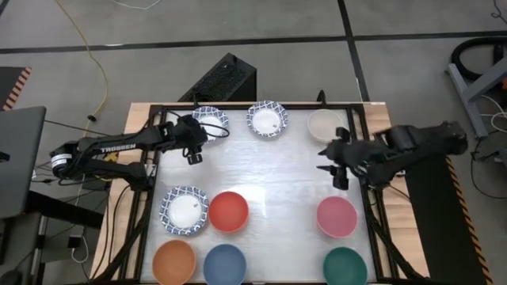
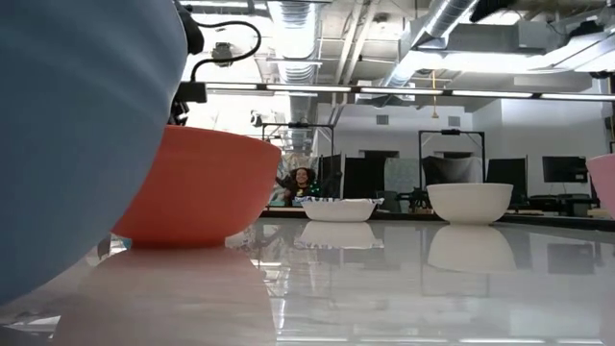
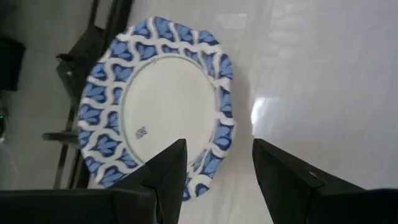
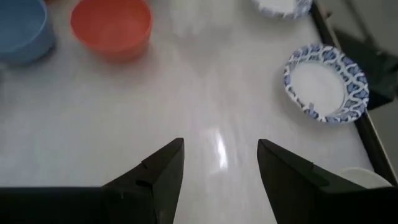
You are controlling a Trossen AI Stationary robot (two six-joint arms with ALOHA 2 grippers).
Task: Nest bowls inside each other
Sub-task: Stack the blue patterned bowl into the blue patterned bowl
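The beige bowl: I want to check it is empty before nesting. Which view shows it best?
The high view: it looks straight down into the beige bowl at the table's far edge, near the right gripper. The low view shows only its side; the right wrist view catches a rim sliver; the left wrist view misses it.

glossy white table (image 2: 404,279) mirrors smooth, ceramic-looking bowls (image 2: 470,202).

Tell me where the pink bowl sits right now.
In the high view the pink bowl sits on the table's right side, just above the dark green bowl and below the right gripper.
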